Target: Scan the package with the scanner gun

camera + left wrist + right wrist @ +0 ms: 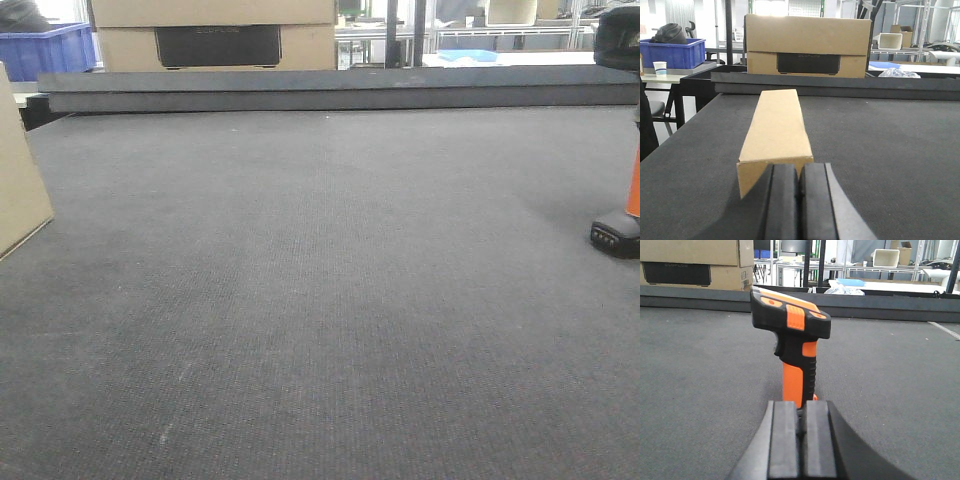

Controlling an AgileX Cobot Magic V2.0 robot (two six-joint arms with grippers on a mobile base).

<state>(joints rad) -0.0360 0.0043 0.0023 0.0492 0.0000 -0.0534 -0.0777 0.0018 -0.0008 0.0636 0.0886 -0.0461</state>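
The package is a long, narrow brown cardboard box lying on the dark mat just ahead of my left gripper. The gripper's pads are pressed together and hold nothing. The front view shows only the package's end at the left edge. The scanner gun is orange and black and stands upright on its base, just beyond my right gripper, which is shut and empty. In the front view the scanner stands at the far right edge, partly cut off. Neither gripper shows in the front view.
A raised dark ledge runs along the mat's far edge. Behind it stands a large cardboard box with a black panel. A blue crate sits on a side table at the far left.
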